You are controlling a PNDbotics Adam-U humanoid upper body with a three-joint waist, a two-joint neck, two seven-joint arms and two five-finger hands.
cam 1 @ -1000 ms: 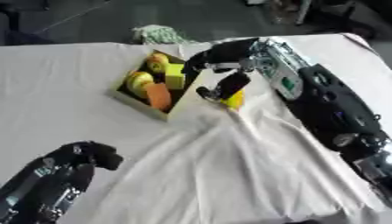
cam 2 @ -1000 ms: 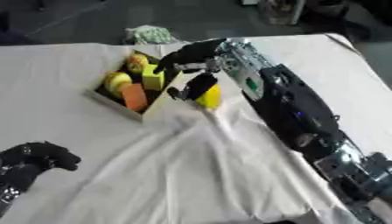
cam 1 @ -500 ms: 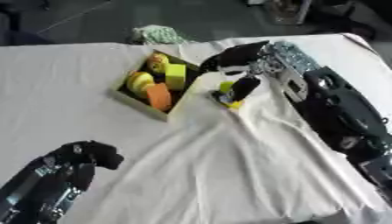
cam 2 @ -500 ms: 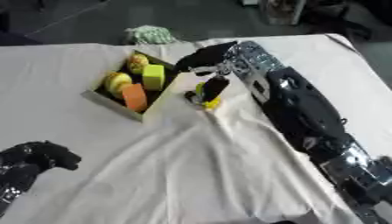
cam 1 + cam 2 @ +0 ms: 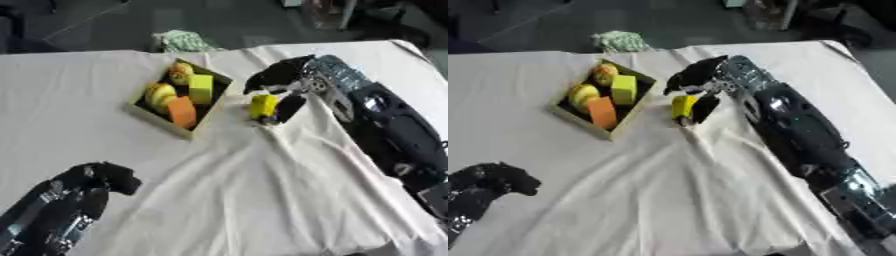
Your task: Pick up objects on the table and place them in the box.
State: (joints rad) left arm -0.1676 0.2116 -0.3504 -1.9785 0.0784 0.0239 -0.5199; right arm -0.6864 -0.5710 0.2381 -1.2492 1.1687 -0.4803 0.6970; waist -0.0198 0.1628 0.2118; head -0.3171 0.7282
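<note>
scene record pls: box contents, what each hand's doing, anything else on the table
box: open, left of centre on white cloth
contents: round yellow fruit, yellow block, yellow-green item, orange block
right hand: fingers open round yellow object, just right of the box
left hand: idle, curled, lower left
other: green-white bundle at far edge

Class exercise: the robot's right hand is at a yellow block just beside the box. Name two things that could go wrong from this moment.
1. The right hand is still open round the yellow block, low over the rumpled cloth, so the block may slip out when lifted.
2. The box already holds several pieces and looks almost full, so the block could catch on its rim or land on top and roll out.
</note>
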